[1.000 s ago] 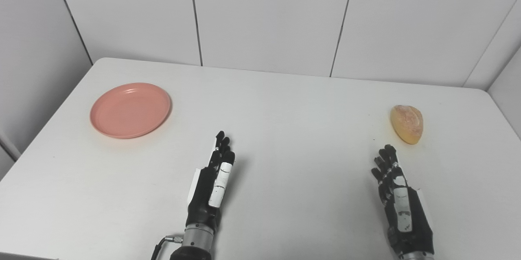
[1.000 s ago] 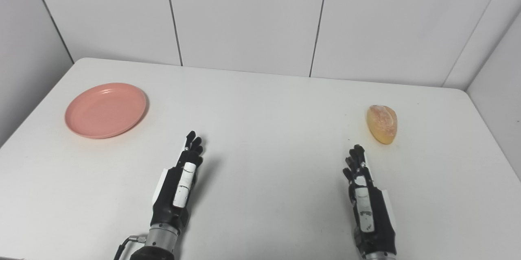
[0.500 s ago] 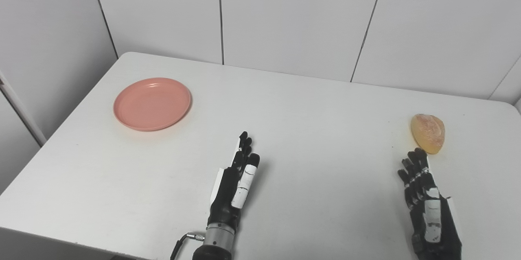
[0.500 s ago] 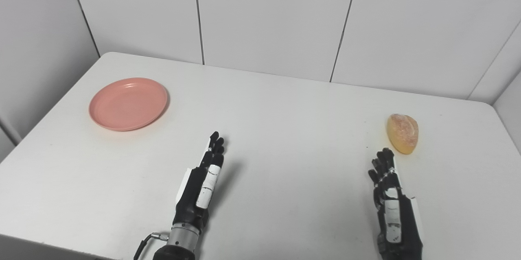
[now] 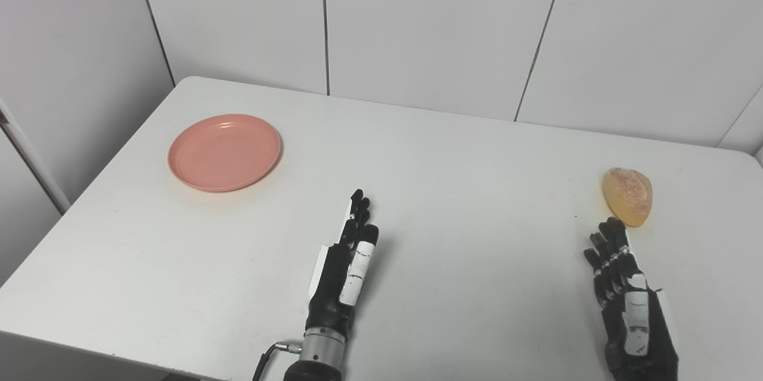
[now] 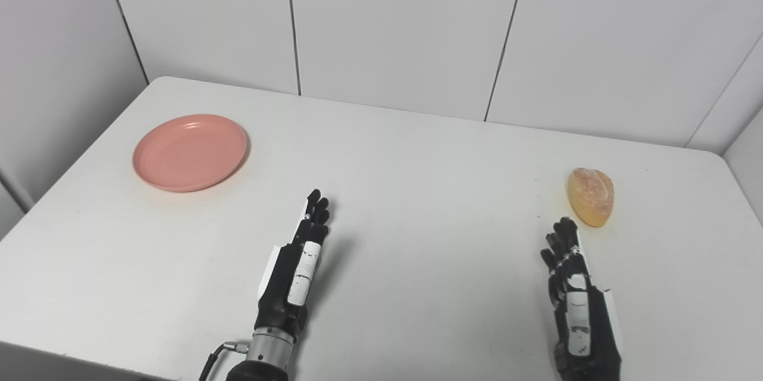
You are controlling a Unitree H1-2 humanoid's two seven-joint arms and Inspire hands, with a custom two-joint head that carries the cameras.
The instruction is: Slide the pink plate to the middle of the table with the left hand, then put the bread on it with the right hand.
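Observation:
A round pink plate point(image 5: 225, 152) lies empty at the far left of the white table point(image 5: 453, 154). A small golden bread roll point(image 5: 627, 196) rests near the table's right edge. My left hand point(image 5: 344, 270) hovers over the near middle of the table, fingers straight and apart, open, well short of the plate and to its right. My right hand point(image 5: 629, 303) is low at the right, open with fingers extended, its fingertips just below the bread and apart from it. Neither hand holds anything.
White panelled walls point(image 5: 417, 23) close in the table's far side and its left. The table's near edge point(image 5: 89, 357) shows at the bottom left. A cable point(image 5: 265, 357) loops at the left wrist.
The camera turned left a second ago, shifting the whole picture rightward, then held still. Plate, bread and both hands keep their places relative to each other.

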